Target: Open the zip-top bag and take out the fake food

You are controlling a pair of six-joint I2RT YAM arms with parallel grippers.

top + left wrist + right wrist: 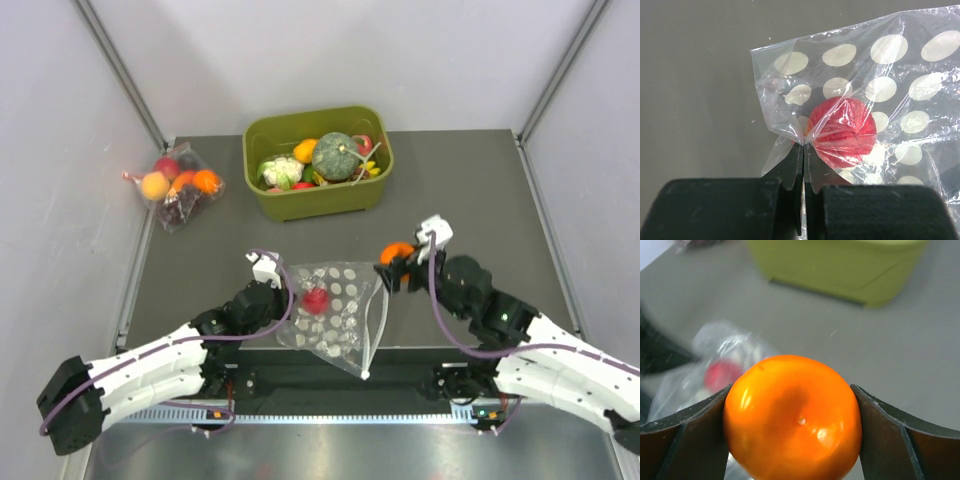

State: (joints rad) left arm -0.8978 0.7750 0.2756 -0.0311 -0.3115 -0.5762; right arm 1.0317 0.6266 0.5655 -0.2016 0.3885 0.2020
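Note:
The clear zip-top bag (335, 312) with white dots lies on the dark table near the front, between the arms. A red round fruit (316, 299) sits inside it, also seen in the left wrist view (842, 131). My left gripper (285, 290) is shut on the bag's plastic (790, 125) at its left edge. My right gripper (398, 262) is shut on an orange round fruit (792, 417), held just right of the bag (715, 355). A dark green pumpkin (336, 156) lies in the green tub (300, 206).
The green tub at the back centre also holds a cauliflower (281, 171) and other toy produce. A smaller dotless bag (180, 186) with fruit lies at the back left. Grey walls close in the table on both sides.

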